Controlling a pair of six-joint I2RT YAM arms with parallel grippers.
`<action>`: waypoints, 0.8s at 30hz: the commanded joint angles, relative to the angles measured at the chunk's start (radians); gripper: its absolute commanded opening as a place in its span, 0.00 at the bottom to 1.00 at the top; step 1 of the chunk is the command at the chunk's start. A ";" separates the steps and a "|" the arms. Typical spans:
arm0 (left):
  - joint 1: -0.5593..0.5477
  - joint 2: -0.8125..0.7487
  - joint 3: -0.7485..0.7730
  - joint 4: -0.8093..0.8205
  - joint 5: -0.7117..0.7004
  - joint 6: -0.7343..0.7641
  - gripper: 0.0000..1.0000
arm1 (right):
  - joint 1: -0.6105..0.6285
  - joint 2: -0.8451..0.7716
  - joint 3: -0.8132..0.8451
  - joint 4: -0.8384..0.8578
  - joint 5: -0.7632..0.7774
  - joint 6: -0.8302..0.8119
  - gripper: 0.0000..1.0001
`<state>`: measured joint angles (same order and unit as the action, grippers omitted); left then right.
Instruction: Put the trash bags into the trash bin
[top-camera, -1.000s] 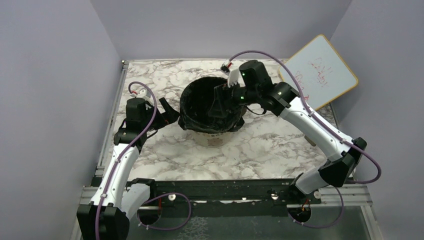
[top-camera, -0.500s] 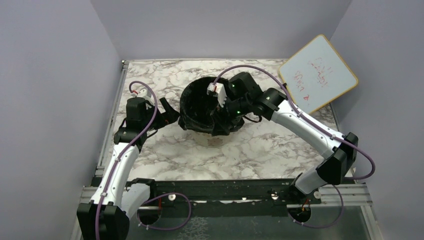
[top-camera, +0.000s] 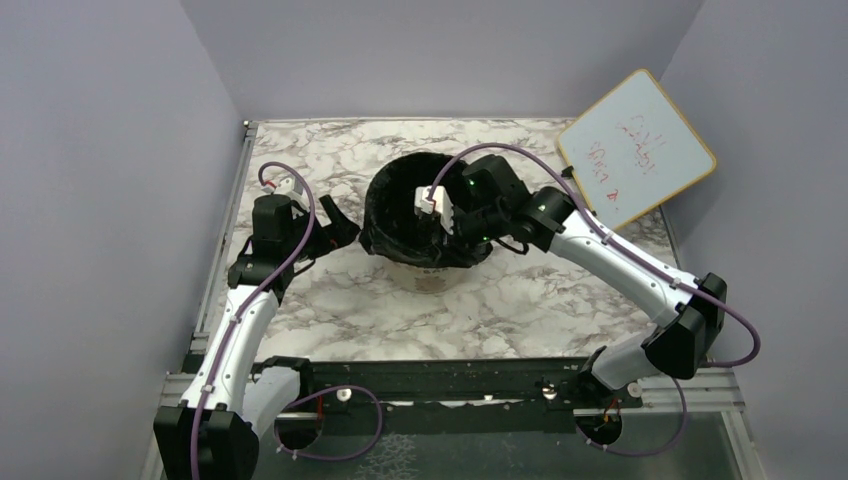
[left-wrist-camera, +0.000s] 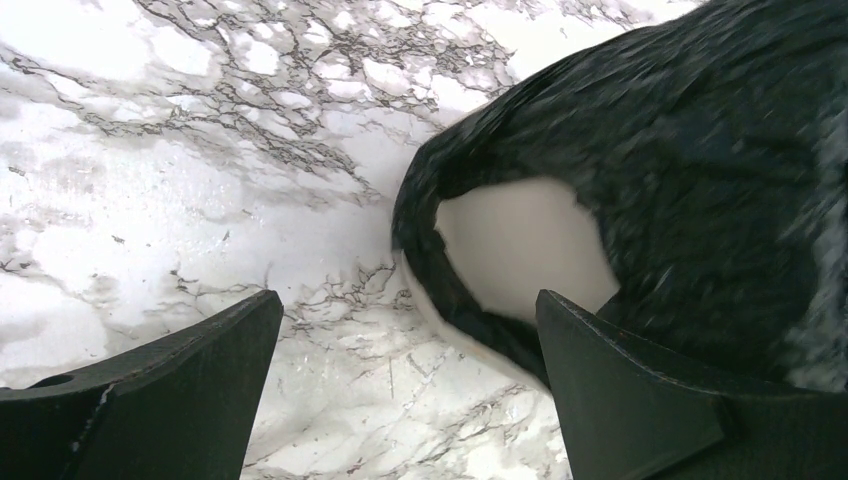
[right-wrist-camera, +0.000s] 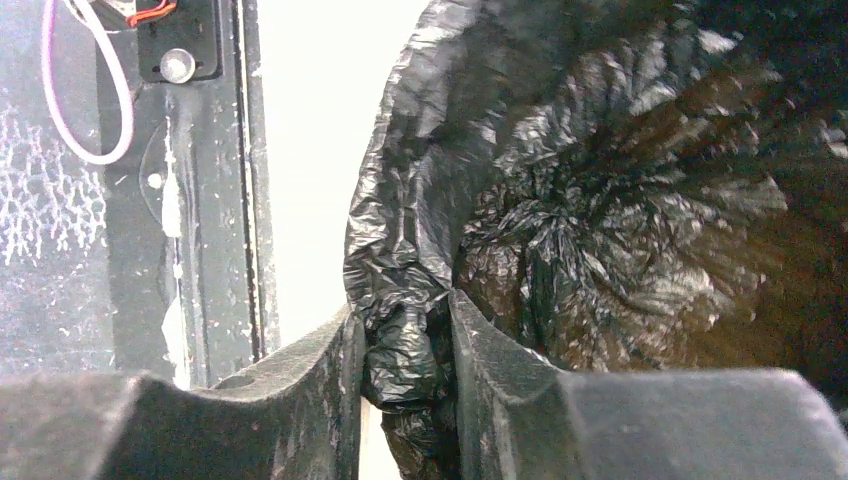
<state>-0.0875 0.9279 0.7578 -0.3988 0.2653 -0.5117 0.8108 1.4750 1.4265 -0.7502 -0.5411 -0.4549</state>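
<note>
The trash bin (top-camera: 430, 278), a beige tub, stands mid-table with a glossy black trash bag (top-camera: 405, 205) spread inside it and folded over its rim. My right gripper (top-camera: 452, 240) reaches over the bin's near-right rim. In the right wrist view the right gripper (right-wrist-camera: 405, 340) is shut on a bunched fold of the trash bag (right-wrist-camera: 600, 200) at that edge. My left gripper (top-camera: 340, 228) rests open beside the bin's left side. In the left wrist view the left gripper (left-wrist-camera: 405, 330) holds nothing. Ahead of it the bag (left-wrist-camera: 690, 170) drapes the bin, whose beige wall (left-wrist-camera: 520, 250) shows through a handle loop.
A white board with a yellow frame (top-camera: 638, 145) leans at the back right corner. The black rail (right-wrist-camera: 200, 200) of the table's near edge shows left of the right fingers. Purple walls close in the marble table (top-camera: 330, 300) on three sides.
My right gripper turned and came down at the bin's near-right rim and closed on a fold of the bag. The left arm stayed still.
</note>
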 joint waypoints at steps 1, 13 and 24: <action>0.000 -0.006 0.021 0.002 0.020 0.016 0.99 | 0.007 -0.001 0.056 -0.065 -0.013 -0.113 0.29; 0.000 -0.004 0.028 -0.009 0.020 0.028 0.99 | 0.007 0.032 0.154 -0.201 -0.057 -0.294 0.01; 0.000 0.000 0.038 -0.009 0.021 0.025 0.99 | 0.007 0.042 0.210 -0.380 -0.071 -0.569 0.01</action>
<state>-0.0872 0.9321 0.7593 -0.4000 0.2695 -0.4995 0.8124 1.5269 1.6066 -1.0946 -0.6041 -0.8810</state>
